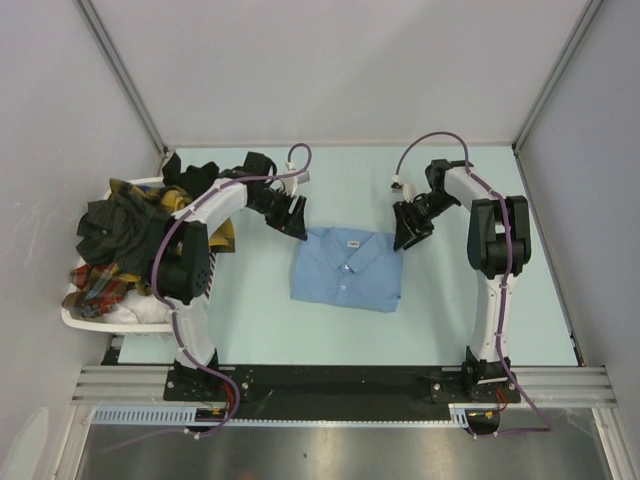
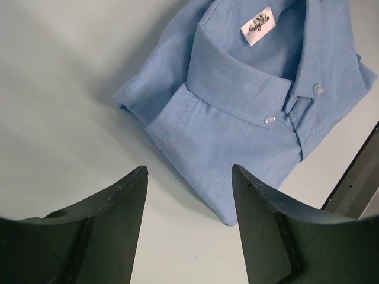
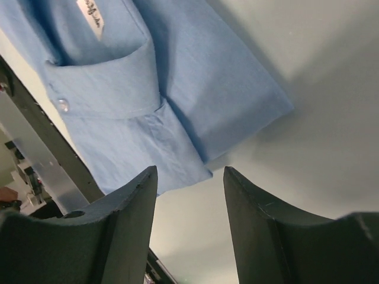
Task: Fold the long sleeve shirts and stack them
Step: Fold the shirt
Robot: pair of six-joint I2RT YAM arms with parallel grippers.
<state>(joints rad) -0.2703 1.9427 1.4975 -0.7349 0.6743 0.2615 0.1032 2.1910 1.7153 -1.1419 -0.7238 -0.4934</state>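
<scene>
A light blue shirt (image 1: 346, 270) lies folded flat in the middle of the table, collar at the far side. It also shows in the left wrist view (image 2: 249, 106) and the right wrist view (image 3: 148, 89). My left gripper (image 1: 296, 222) is open and empty, just above the shirt's far left corner. My right gripper (image 1: 408, 233) is open and empty, just above the shirt's far right corner. The dark green-black shirt (image 1: 110, 225), yellow-black plaid shirt (image 1: 170, 200) and red plaid shirt (image 1: 100, 285) lie heaped in the basket at the left.
The white slatted basket (image 1: 85, 322) stands at the table's left edge, next to the left arm. Grey walls close the table on three sides. A metal rail (image 1: 340, 385) runs along the near edge.
</scene>
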